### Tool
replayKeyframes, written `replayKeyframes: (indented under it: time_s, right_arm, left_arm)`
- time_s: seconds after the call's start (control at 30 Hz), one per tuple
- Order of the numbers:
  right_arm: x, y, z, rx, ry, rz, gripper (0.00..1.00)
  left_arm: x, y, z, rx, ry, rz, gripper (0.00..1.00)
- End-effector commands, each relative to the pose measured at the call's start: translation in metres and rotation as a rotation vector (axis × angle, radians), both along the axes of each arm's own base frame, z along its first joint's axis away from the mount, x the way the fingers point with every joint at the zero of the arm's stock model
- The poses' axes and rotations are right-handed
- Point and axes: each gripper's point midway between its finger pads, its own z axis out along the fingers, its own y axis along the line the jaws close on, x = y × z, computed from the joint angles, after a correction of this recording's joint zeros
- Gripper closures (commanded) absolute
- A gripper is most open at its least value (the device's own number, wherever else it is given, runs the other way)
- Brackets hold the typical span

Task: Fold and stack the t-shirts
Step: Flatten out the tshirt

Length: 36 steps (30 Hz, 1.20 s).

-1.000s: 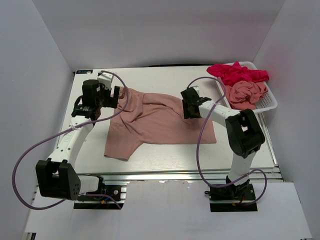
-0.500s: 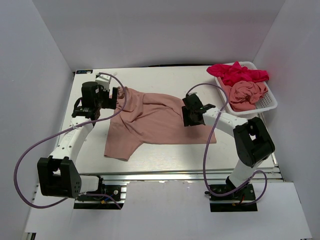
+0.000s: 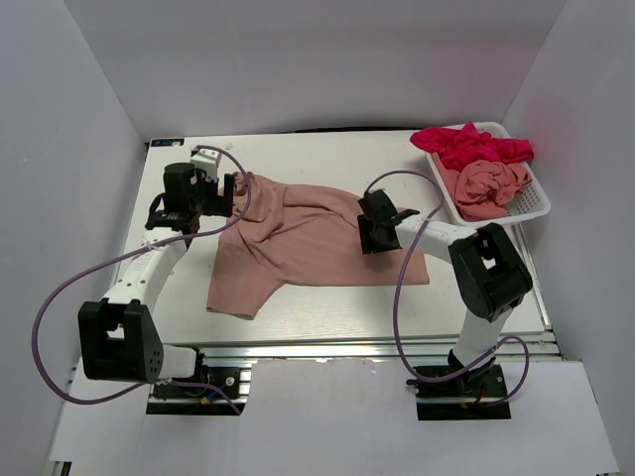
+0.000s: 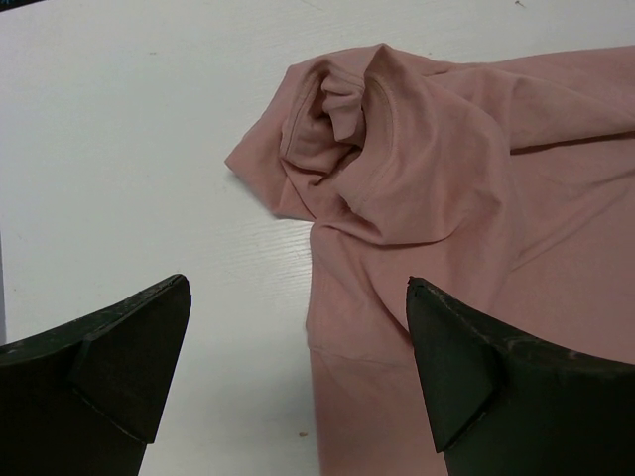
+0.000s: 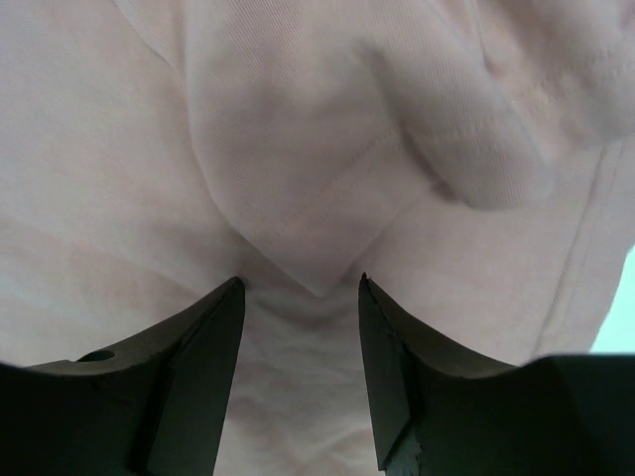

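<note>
White walls box in a white counter [image 3: 327, 302], where a salmon-pink t-shirt [image 3: 308, 243] lies spread and rumpled mid-counter, its collar end bunched toward the far left. The left gripper [image 4: 298, 286] hovers released above that bunched corner, jaws wide and grasping nothing, while the right gripper [image 5: 301, 283] sits low on the shirt's right part, jaws apart either side of a small fold (not pinched). At the far right a white mesh basket [image 3: 537, 203] holds a magenta-red t-shirt [image 3: 471, 145] and a crumpled pink t-shirt [image 3: 488, 186].
</note>
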Motion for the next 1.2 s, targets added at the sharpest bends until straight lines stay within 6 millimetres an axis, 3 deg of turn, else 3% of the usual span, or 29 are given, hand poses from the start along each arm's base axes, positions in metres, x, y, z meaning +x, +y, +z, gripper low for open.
replayKeyframes:
  time_s: [0.0, 0.43, 0.57, 0.6, 0.73, 0.9, 1.0, 1.03, 1.17]
  right_arm:
    - [0.012, 0.013, -0.001, 0.027, -0.019, 0.021, 0.45]
    - [0.039, 0.018, 0.013, -0.001, -0.089, 0.018, 0.52]
    - [0.041, 0.016, 0.014, -0.011, -0.098, 0.007, 0.77]
    - [0.04, 0.015, 0.013, -0.013, -0.096, 0.003, 1.0]
    - [0.044, 0.008, 0.019, -0.035, -0.121, -0.028, 1.0]
    - [0.068, -0.005, 0.059, -0.092, -0.261, -0.086, 1.0]
    - [0.096, -0.009, 0.096, -0.101, -0.349, -0.126, 1.0]
    - [0.11, -0.006, 0.118, -0.086, -0.398, -0.135, 1.0]
    - [0.158, -0.014, 0.147, -0.072, -0.484, -0.172, 1.0]
  left_arm:
    - [0.002, -0.001, 0.0, -0.024, -0.006, -0.009, 0.02]
    - [0.004, -0.004, -0.011, -0.042, 0.015, -0.025, 0.02]
    - [0.003, -0.005, -0.014, -0.048, 0.02, -0.027, 0.02]
    - [0.002, -0.005, -0.016, -0.05, 0.024, -0.028, 0.02]
    - [0.002, -0.006, -0.017, -0.056, 0.024, -0.027, 0.02]
    - [0.003, -0.006, -0.016, -0.061, 0.025, -0.031, 0.02]
    - [0.002, -0.007, -0.02, -0.062, 0.031, -0.034, 0.02]
    - [0.001, -0.008, -0.023, -0.063, 0.037, -0.036, 0.02]
    - [-0.001, -0.008, -0.028, -0.067, 0.046, -0.04, 0.02]
